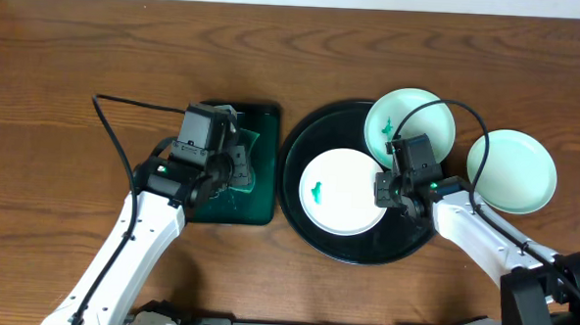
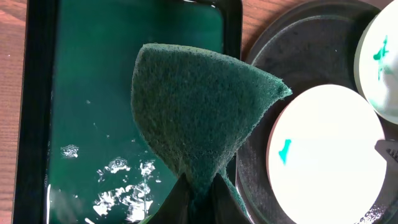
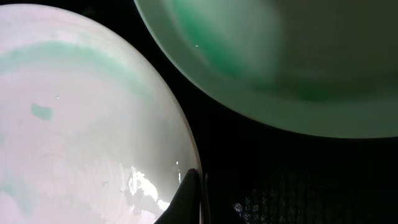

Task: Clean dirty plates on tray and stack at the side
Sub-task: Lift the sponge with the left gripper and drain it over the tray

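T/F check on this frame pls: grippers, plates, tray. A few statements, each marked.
1. The left gripper holds a green scouring pad. True.
2. The centre plate on the black tray carries a green smear. True.
3. All three plates lie on the black tray. False: one plate sits on the table, right of the tray.
4. The right gripper hangs open above the table. False: it is shut on the centre plate's right rim.

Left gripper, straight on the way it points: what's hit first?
Left gripper, shut on the sponge, points down at the green tray; sponge would likely touch its floor near the rim first. Depth unclear.
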